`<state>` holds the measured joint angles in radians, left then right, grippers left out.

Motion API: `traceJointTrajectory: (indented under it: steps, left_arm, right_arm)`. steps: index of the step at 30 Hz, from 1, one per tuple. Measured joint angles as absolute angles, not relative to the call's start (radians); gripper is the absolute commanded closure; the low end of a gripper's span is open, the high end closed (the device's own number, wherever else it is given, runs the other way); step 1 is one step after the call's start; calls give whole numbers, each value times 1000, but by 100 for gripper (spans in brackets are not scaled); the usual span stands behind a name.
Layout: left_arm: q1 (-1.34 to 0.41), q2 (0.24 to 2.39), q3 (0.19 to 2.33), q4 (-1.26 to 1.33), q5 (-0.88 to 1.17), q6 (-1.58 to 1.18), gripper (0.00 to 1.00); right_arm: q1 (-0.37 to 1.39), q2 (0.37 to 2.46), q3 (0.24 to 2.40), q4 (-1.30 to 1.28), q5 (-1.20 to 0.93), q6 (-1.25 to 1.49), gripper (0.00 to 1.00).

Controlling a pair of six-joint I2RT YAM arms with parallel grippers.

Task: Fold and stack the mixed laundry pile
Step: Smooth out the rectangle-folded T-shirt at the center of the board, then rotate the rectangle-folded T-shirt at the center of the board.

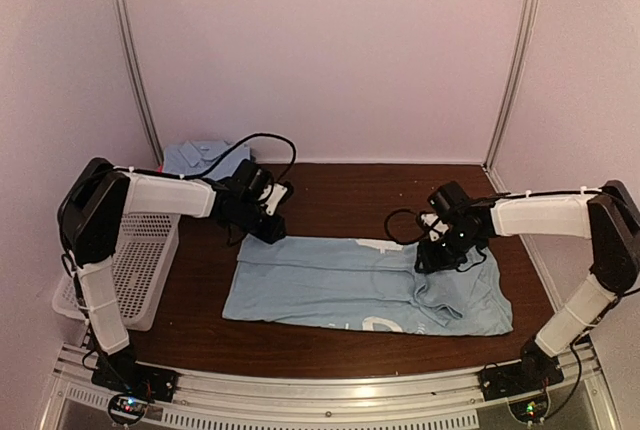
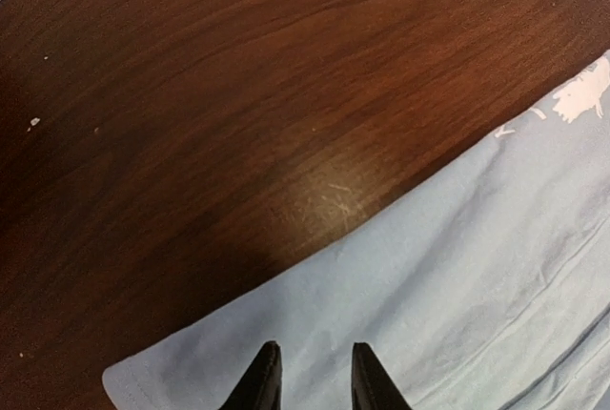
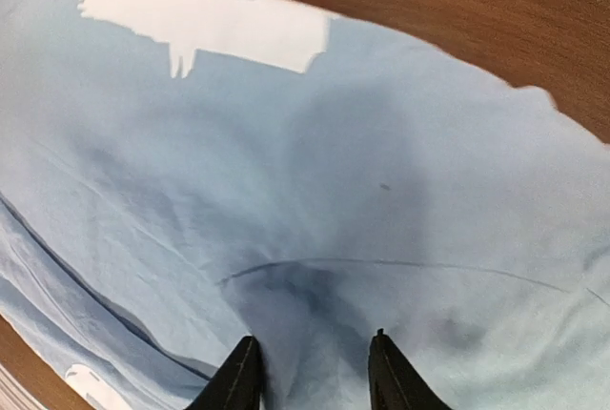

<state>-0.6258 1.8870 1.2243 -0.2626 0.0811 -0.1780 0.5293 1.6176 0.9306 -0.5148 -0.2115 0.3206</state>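
- Light blue shirt (image 1: 365, 285) lies spread out across the middle of the desk (image 1: 330, 200), long side running left to right in the overhead view, with wrinkles bunched toward its right half.
- White print (image 1: 372, 244) shows along the shirt's top edge, and there's another patch of it near the bottom edge.
- Left end effector (image 1: 272, 230) sits right at the shirt's upper-left corner. From its wrist camera the two fingertips (image 2: 272, 381) stand a narrow gap apart, low over the cloth (image 2: 457, 296) by the hem, with nothing pinched between them.
- Right end effector (image 1: 430, 262) is over the shirt's upper right. In its own view the fingers (image 3: 238, 381) are spread wider, and a shadowed fold of cloth (image 3: 315, 172) runs up toward the gap; I cannot tell whether the tips touch it.
- Second light blue garment (image 1: 200, 157) lies folded at the desk's far left corner, in the upper left of the frame.
- White basket (image 1: 140, 250) sits at the left edge, just below that garment and well apart from the spread shirt.
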Motion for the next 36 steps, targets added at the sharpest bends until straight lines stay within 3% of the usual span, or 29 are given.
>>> traceJointTrajectory:
  steps: [6,17,23,31,34,36]
  left_arm:
    - [-626,2007,1270,-272,73,-166,77]
    - [-628,1937,1142,-239,15,-204,83]
    - [-641,1804,970,-223,14,-266,82]
    - [-809,1711,892,-296,109,-234,84]
    - [-867,1705,898,-317,169,-206,83]
    - [-878,1685,903,-323,193,-194,82]
  right_arm:
    - [380,1460,863,-495,-153,360,59]
    - [274,1698,938,-478,-20,361,60]
    - [273,1951,1260,-507,-24,301,63]
    - [338,2500,2144,-641,-152,141,61]
    - [364,2497,2170,-668,-215,126,59]
    - [378,2408,2057,-644,-236,121,57]
